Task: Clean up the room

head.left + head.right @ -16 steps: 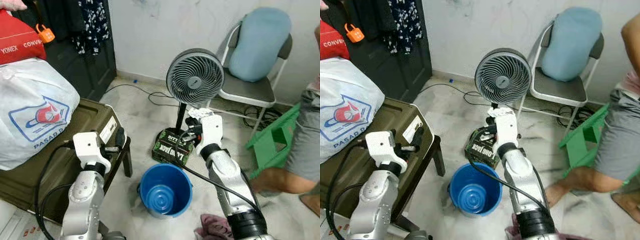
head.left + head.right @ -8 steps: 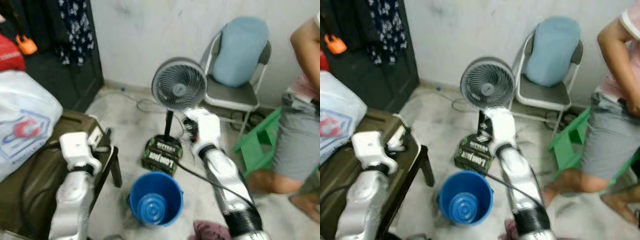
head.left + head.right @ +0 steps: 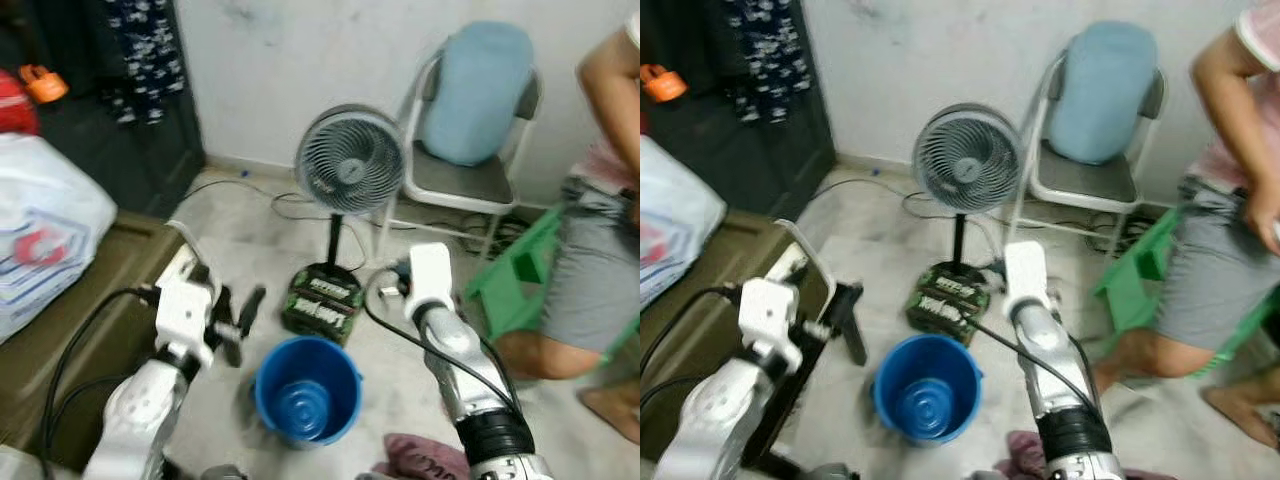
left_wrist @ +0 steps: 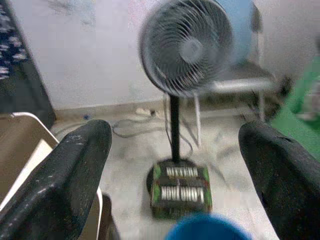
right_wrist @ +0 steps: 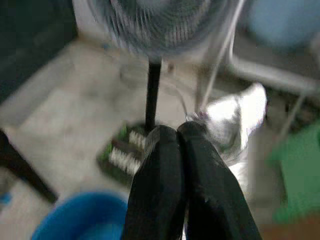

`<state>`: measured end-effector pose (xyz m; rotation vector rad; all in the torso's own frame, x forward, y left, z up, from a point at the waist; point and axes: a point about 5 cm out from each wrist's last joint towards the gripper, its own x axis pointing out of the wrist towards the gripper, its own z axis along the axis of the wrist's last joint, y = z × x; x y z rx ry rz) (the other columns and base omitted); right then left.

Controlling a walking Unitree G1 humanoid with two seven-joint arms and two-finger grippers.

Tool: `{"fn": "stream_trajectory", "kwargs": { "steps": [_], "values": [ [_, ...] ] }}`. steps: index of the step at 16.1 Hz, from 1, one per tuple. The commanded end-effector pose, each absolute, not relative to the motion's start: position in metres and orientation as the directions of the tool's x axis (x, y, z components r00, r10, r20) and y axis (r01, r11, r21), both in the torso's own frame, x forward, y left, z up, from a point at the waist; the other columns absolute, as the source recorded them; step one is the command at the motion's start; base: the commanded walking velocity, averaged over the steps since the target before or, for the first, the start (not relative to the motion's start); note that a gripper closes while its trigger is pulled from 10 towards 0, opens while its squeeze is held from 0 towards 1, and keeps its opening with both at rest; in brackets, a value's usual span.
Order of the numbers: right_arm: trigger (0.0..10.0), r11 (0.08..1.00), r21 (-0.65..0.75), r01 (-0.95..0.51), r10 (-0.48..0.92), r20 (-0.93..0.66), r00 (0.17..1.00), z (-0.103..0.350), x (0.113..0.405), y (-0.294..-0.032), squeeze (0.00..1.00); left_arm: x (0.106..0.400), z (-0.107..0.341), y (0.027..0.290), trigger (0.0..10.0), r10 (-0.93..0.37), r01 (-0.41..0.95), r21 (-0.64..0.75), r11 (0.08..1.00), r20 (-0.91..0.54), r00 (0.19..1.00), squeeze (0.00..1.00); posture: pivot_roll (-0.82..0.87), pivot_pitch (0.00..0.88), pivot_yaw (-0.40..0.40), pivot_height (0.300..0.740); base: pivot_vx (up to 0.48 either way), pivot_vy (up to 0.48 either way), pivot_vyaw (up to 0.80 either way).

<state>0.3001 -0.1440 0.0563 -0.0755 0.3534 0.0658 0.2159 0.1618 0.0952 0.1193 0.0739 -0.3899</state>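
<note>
Right wrist view: right gripper (image 5: 187,137) fingers pressed together, pinching a crumpled white wad (image 5: 235,120), held in front of the fan (image 3: 350,160) pole, above and just right of the bucket (image 3: 305,388). Left gripper (image 4: 175,145) fingers wide apart, nothing between them, held left of the bucket. Bucket blue, upright on the floor (image 3: 250,230), before the fan's green-black base (image 3: 322,302). Pink cloth (image 3: 425,460) on the floor near the robot. Person (image 3: 600,240) at right by a green stool (image 3: 520,270). Views blurred.

Crumpled white wrapper (image 5: 235,120), shiny and scrunched, pinched in the right gripper (image 5: 175,131) up near the fan pole. Blue bucket (image 3: 305,388) sits upright and open on the floor below, beside a pinkish rag (image 3: 425,462).
</note>
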Motion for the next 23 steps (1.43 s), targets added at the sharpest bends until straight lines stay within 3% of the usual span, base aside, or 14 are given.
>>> {"fn": "stream_trajectory", "kwargs": {
  "steps": [1,4,6,9,16,23],
  "values": [
    [10.0,0.996,-0.060,-0.064,0.038,-0.363,0.931,0.057,0.303,-0.144,0.00,0.213,0.100,0.158,10.0,-0.426,0.436,0.127,0.891,-0.098,0.899,0.00,0.08,0.100,-0.046,0.740,0.000,0.000,0.00],
    [10.0,0.999,-0.008,-0.049,0.041,-0.421,0.906,0.050,0.303,-0.132,0.00,0.198,0.105,0.166,10.0,-0.457,0.475,0.249,0.844,-0.130,0.880,0.00,0.13,0.153,-0.031,0.740,0.000,0.000,0.00],
    [10.0,0.999,0.038,-0.027,0.042,-0.483,0.875,0.043,0.306,-0.122,0.00,0.186,0.109,0.172,10.0,-0.433,0.458,0.226,0.860,-0.153,0.888,0.00,0.17,0.194,-0.014,0.740,0.000,0.000,0.00],
    [10.0,0.998,0.000,-0.056,0.048,-0.530,0.847,0.035,0.308,-0.109,0.00,0.168,0.113,0.178,10.0,-0.425,0.461,0.232,0.857,-0.190,0.885,0.00,0.22,0.240,0.016,0.740,0.000,0.000,0.00],
    [10.0,0.997,0.055,-0.058,0.079,-0.573,0.816,0.025,0.307,-0.081,0.00,0.149,0.123,0.192,10.0,-0.397,0.456,0.249,0.854,-0.252,0.882,0.00,0.29,0.279,0.045,0.740,0.000,0.000,0.00],
    [10.0,0.995,0.072,-0.064,0.093,-0.543,0.835,0.033,0.317,-0.070,0.00,0.149,0.125,0.192,10.0,-0.387,0.448,0.249,0.859,-0.257,0.886,0.00,0.30,0.261,0.039,0.740,0.000,0.000,0.00]
  ]
}}
